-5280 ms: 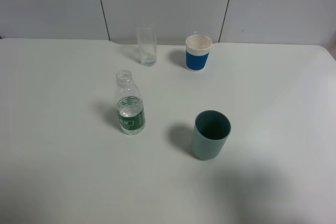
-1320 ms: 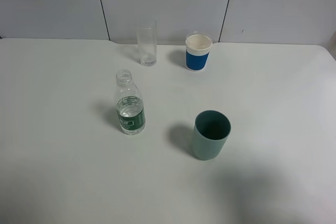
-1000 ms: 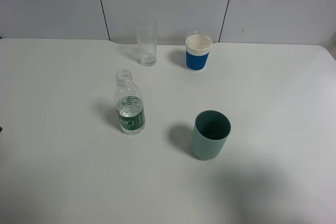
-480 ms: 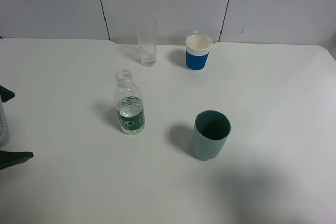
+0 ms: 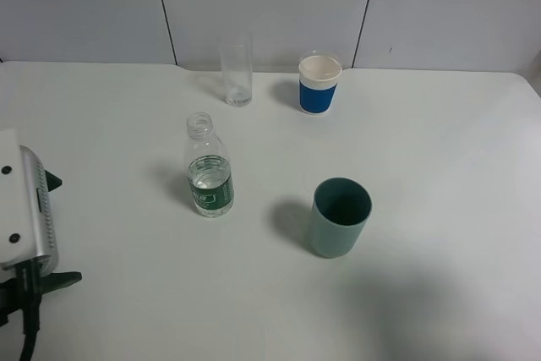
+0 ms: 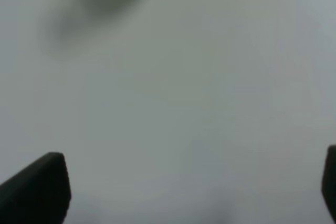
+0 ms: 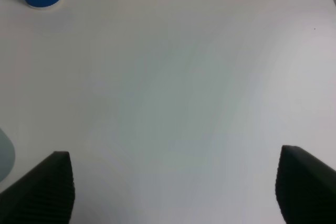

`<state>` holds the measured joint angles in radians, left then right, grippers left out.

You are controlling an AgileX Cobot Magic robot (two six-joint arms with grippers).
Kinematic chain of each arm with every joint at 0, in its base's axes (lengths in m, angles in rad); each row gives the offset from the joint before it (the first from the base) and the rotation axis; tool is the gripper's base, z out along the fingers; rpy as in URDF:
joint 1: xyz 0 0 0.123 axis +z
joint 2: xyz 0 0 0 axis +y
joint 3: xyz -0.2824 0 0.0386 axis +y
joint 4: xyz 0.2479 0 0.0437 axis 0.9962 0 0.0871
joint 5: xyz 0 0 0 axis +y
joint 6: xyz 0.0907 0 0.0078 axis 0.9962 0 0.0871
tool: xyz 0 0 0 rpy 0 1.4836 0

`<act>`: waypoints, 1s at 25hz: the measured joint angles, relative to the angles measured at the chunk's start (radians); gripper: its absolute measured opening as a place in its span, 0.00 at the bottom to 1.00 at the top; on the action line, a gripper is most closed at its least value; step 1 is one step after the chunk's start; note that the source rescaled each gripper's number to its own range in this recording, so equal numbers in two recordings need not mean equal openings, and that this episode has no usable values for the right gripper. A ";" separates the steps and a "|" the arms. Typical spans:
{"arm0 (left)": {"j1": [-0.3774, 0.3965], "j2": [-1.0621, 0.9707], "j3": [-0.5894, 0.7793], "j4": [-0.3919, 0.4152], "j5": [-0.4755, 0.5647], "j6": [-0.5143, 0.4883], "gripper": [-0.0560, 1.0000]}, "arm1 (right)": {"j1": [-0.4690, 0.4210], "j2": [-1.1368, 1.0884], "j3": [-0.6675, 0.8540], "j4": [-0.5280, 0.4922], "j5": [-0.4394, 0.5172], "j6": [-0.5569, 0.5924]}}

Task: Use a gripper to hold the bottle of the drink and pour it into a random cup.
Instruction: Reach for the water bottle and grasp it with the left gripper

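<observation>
The left gripper (image 5: 57,228), fingers spread wide, hovers at eight o'clock from the bottle (image 5: 209,168) (upright, uncapped). The right gripper (image 7: 173,187) gapes too; the glass (image 5: 237,72) stands at the bottle's twelve o'clock.

Even, diffuse overhead light, table (image 5: 439,141) bright white, soft shadows thrown leftward in high view from bottle (image 5: 209,171) and grey-green cup (image 5: 340,217), broad faint shadow at near edge; left wrist view badly out of focus, right wrist view sharper.
</observation>
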<state>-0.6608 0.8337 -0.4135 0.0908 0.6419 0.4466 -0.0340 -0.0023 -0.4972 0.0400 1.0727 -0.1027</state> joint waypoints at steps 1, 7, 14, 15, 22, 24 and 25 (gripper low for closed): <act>0.000 0.006 0.009 0.000 -0.018 -0.006 0.95 | 0.000 0.000 0.000 0.000 0.000 0.000; 0.000 0.050 0.073 0.013 -0.112 -0.044 0.95 | 0.000 0.000 0.000 0.000 0.000 0.000; 0.000 0.119 0.079 0.028 -0.226 -0.131 0.95 | 0.000 0.000 0.000 0.000 0.000 0.000; 0.000 0.138 0.081 0.028 -0.252 -0.157 0.95 | 0.000 0.000 0.000 0.000 0.000 0.000; 0.000 0.324 0.081 0.028 -0.421 -0.310 0.95 | 0.000 0.000 0.000 0.000 0.000 0.000; 0.000 0.374 0.081 0.028 -0.494 -0.357 0.95 | 0.000 0.000 0.000 0.000 0.000 0.000; 0.000 0.393 0.081 0.029 -0.526 -0.378 0.95 | 0.000 0.000 0.000 0.000 0.000 0.000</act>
<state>-0.6608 1.2270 -0.3323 0.1202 0.1155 0.0687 -0.0340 -0.0023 -0.4972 0.0400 1.0727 -0.1027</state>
